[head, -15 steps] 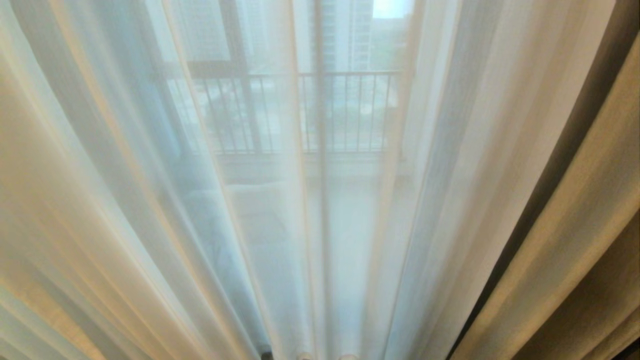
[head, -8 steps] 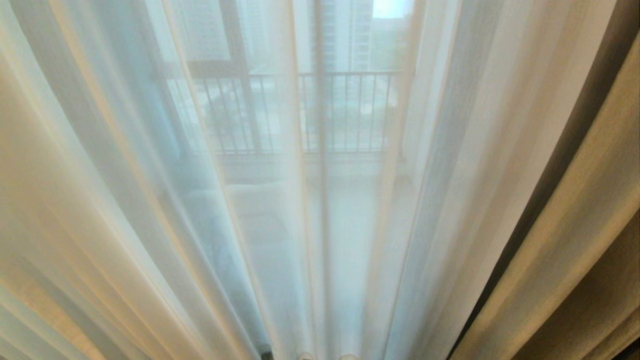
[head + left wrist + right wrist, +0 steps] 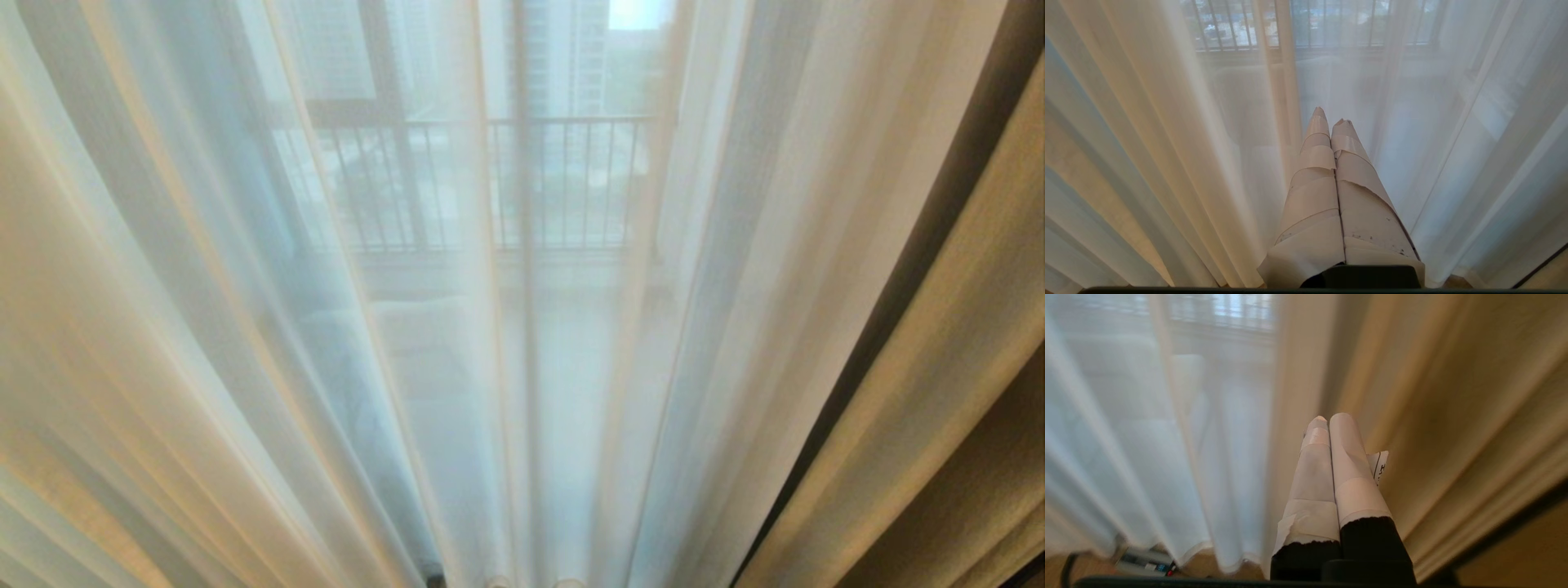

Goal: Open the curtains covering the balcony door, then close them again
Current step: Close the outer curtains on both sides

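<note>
Opening step, not yet begun in earnest: curtains [image 3: 245,327] drawn shut across the whole head view, thin white sheers [image 3: 424,367] hanging in pleats in front of the balcony door [image 3: 526,245], of which only a dark upright frame shows through the fabric. Beyond the sheers, a barred railing [image 3: 563,180], blurred by the cloth. To the right of the sheers, a thick cream-beige drape [image 3: 939,408], bunched in heavy folds.

Left gripper [image 3: 1331,120]: taped fingers pressed together, nothing between them, tips aimed at the sheers, close to them but apparently short of touching. Right gripper [image 3: 1329,416]: fingers likewise closed and empty, tips aimed at the seam where the edge of the sheers meets the cream-beige drape; contact impossible to judge through the blur.

Probably next: spread the right gripper's fingers, push into the sheers near their right edge, pinch a fold, then sweep sideways away from the door's upright frame. Light, slippery fabric likely to slide out of a shallow pinch, so a deep bite on a gathered pleat looks wiser.
</note>
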